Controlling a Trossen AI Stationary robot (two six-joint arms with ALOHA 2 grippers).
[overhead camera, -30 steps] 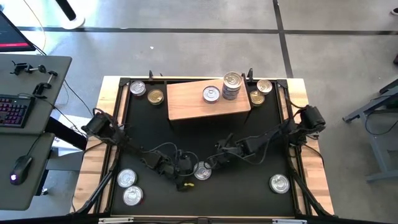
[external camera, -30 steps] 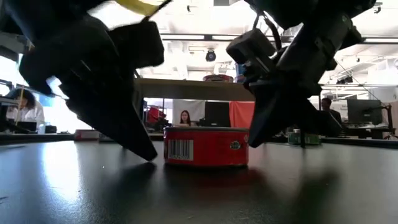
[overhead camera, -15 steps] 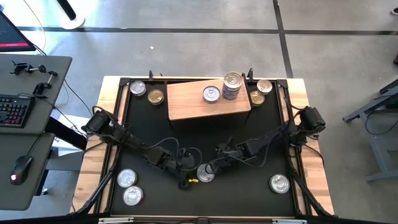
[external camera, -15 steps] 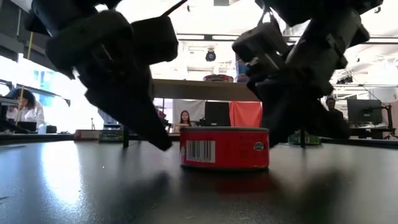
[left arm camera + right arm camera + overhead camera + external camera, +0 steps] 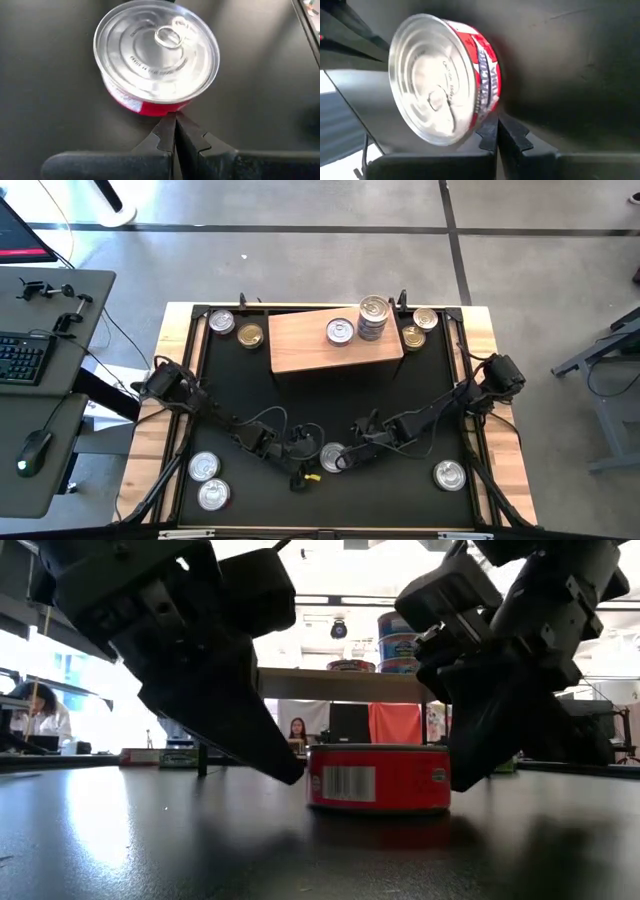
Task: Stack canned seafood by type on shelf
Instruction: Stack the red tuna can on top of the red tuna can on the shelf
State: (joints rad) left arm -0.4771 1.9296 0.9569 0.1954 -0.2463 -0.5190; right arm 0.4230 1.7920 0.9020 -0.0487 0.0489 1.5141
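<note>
Black matting (image 5: 250,380) covers the wooden table (image 5: 500,470), and every position below is given relative to the red-labelled tin (image 5: 333,457) with a silver pull-ring lid that lies flat on the mat near its front edge. Left gripper (image 5: 312,461): lowered to the mat just beside the tin on its left; the left wrist view shows its two dark fingers (image 5: 165,135) pressed together, their tips touching the tin's red side wall (image 5: 145,106). Right gripper (image 5: 350,461): lowered just beside the tin on its right; the right wrist view shows its fingers (image 5: 490,132) likewise closed together, tips against the tin's side (image 5: 487,75). Neither gripper encloses the tin. In the low view the tin (image 5: 378,776) stands upright on the mat between the two dark gripper bodies, barcode facing the camera.

Shelf (image 5: 310,340): light-brown board on thin black legs, well behind the tin at the back of the mat. It carries one silver-lidded tin (image 5: 340,331) and, at its right end, a stack of tins (image 5: 373,318). Loose tins: two (image 5: 222,322) just left of the shelf, two (image 5: 424,319) just right of it, two (image 5: 205,468) at the front left of the mat, one (image 5: 449,474) at the front right. Beyond the table, a desk with keyboard (image 5: 20,360) and, in the low view, a seated person (image 5: 297,730) far behind.
</note>
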